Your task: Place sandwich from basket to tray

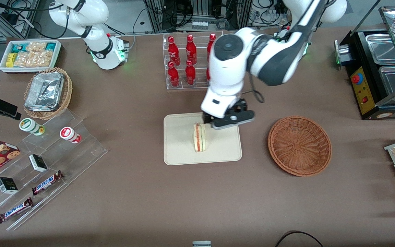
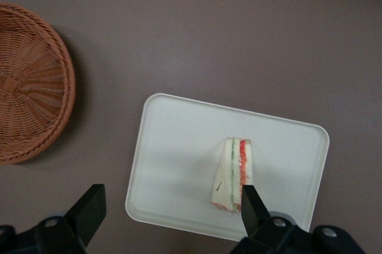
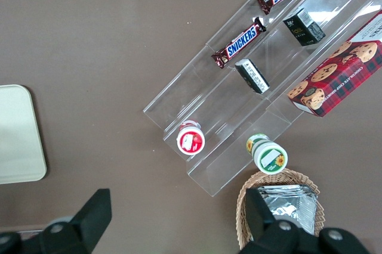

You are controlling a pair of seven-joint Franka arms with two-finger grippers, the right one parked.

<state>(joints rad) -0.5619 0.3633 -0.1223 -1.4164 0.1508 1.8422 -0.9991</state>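
Observation:
The sandwich, a pale wedge with red and green layers, rests on the cream tray with nothing holding it. My left gripper hovers open above the tray's edge farther from the front camera. One finger shows just over the sandwich's end. The other finger is over bare table on the basket's side. The reddish-brown wicker basket stands beside the tray toward the working arm's end, with nothing in it.
A clear rack of red bottles stands farther from the front camera than the tray. Stepped acrylic shelves with snacks and a tan basket of foil trays lie toward the parked arm's end. A black food warmer stands at the working arm's end.

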